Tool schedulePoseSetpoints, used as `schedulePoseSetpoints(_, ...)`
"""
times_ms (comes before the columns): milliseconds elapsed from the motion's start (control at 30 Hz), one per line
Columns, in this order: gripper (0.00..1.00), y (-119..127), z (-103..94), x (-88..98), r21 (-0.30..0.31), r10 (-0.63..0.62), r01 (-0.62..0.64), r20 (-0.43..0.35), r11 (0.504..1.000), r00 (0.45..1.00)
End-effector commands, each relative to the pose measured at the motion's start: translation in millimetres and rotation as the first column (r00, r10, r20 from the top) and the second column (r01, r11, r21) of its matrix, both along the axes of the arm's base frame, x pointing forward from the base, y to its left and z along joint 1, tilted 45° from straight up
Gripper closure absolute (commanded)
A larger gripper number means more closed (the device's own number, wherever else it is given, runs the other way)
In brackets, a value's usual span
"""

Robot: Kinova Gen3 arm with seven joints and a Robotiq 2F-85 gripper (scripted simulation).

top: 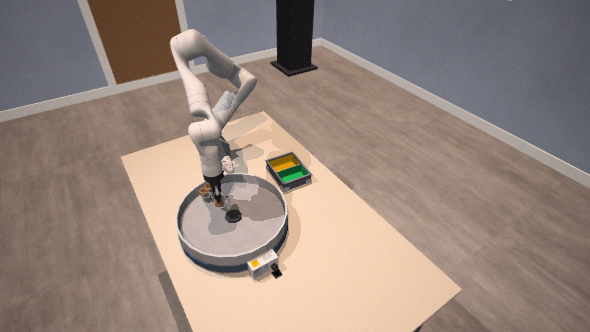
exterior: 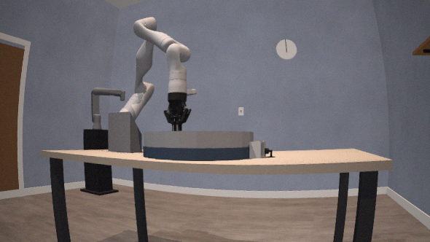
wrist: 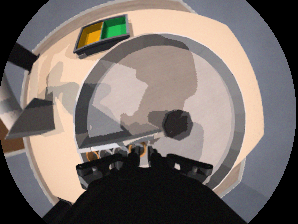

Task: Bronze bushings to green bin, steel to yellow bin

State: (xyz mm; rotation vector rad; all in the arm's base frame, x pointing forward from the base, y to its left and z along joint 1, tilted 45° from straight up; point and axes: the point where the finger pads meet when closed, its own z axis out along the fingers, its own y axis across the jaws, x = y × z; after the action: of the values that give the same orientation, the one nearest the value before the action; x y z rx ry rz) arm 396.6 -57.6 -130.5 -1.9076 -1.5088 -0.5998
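Note:
My gripper (top: 217, 198) (exterior: 177, 128) (wrist: 143, 151) is down inside the grey turntable (top: 232, 252) (exterior: 198, 140) (wrist: 220, 83) near its back left rim, fingers narrow with nothing gripped that I can see. A bronze bushing (top: 219, 203) stands right at the fingertips, and another bronze bushing (top: 204, 190) stands by the rim behind it. Pale steel-looking bushings sit between them. In the exterior view the turntable's wall hides the fingertips and the bushings. The yellow bin (top: 285, 163) (wrist: 88, 36) and the green bin (top: 293, 174) (wrist: 115, 28) share one tray to the right of the turntable.
A dark hub (top: 233, 216) (wrist: 177, 123) stands at the turntable's centre. A small white control box (top: 262, 262) (exterior: 257, 149) sits against its front edge. The arm's grey base block (exterior: 124, 136) stands behind the turntable. A black pillar (top: 295, 35) stands on the floor at the back.

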Motion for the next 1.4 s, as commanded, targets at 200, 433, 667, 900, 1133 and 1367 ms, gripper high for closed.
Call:
schedulePoseSetpoints(200,0.86,0,-1.2,0.1,-0.002,-0.002,0.002,0.0,1.0,1.0)
schedulePoseSetpoints(433,0.86,0,-0.8,0.2,-0.002,-0.002,0.002,0.0,1.0,1.0)
schedulePoseSetpoints(667,0.86,1,-1.8,0.4,-0.002,-0.001,0.001,0.001,1.0,1.0)
schedulePoseSetpoints(900,0.86,4,-4.9,0.2,-0.002,-0.001,0.001,0.001,1.0,1.0)
schedulePoseSetpoints(1133,0.86,10,-10.1,-0.1,-0.002,-0.002,0.002,0.0,1.0,1.0)
schedulePoseSetpoints(1367,0.86,13,-13.3,-0.3,-0.002,-0.002,0.002,0.0,1.0,1.0)
